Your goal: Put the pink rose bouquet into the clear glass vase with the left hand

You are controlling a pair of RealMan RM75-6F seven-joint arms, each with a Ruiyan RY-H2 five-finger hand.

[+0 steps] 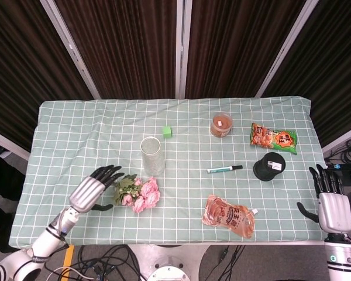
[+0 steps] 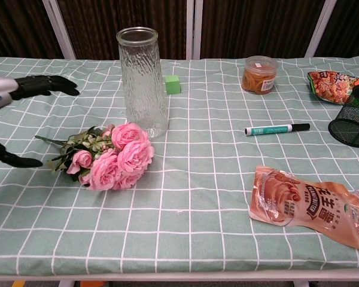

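Pink roses (image 1: 141,194) lie flat on the checked cloth (image 1: 76,129), just in front of the glass vase (image 1: 152,156). Long axis runs stems-left, blooms-right, slightly diagonal. My left hand (image 1: 92,188) sits just left of the stem end, fingers spread wide, holding nothing; thumb low, fingers above the stems. Far nearer than my right hand (image 1: 331,205), which is spread and idle at the right edge. Bouquet looks compact: tight pink heads, green leaves, thin dark stem (image 2: 48,140) poking toward my palm.
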